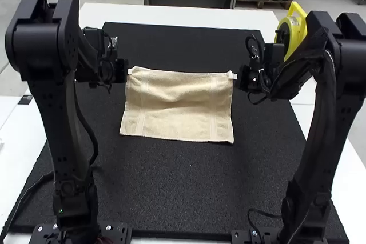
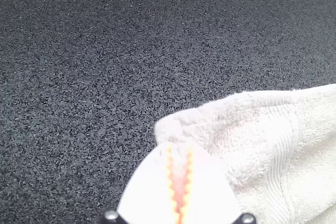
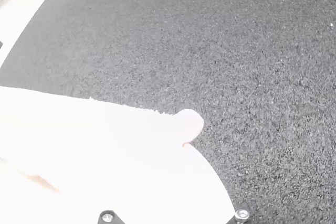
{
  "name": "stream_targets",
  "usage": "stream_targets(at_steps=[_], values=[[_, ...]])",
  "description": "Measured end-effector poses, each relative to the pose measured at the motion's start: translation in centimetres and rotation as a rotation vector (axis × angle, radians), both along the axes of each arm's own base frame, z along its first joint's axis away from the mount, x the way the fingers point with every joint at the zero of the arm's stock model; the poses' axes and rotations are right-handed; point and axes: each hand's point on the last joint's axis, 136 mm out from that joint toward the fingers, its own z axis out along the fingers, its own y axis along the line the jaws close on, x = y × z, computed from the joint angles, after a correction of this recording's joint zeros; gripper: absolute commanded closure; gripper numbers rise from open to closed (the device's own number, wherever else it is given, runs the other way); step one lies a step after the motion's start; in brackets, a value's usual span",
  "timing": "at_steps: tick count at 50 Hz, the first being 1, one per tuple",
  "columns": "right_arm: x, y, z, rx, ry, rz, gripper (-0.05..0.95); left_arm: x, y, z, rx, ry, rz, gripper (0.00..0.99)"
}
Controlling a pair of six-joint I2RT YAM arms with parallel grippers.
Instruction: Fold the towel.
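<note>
Black mat [image 1: 177, 187] up front, then the beige terry towel [image 1: 177, 110] hanging between the grippers. I'd bet it's light, floppy, not slippery and hard to damage, just saggy in the middle. Best grab spots imo are the far corners: left gripper [image 1: 128, 72] has its fingers pinching one, right gripper [image 1: 233, 76] looks pinched on the other.

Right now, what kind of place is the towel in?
Probably a robot lab or workshop. A left robot arm and a right robot arm stand at a white table with a black mat, and the cream towel is between them.
</note>
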Motion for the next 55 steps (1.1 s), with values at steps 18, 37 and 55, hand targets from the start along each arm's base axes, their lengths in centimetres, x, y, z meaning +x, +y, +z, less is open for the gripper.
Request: stream_targets(at_steps=[18, 37, 55], values=[[-1.7, -0.8, -0.1, 0.008, 0.027, -0.007, 0.92, -1.1, -0.2, 1.0, 0.001, -0.013, 0.0, 0.97], [-3.3, -1.3, 0.1, 0.015, 0.046, -0.008, 0.92, -2.5, 0.5, 1.1, -0.004, -0.008, 0.013, 0.97], [-4.8, -1.3, -0.4, 0.013, 0.081, -0.005, 0.92, -3.8, 0.4, 1.4, 0.004, -0.004, -0.001, 0.97]])
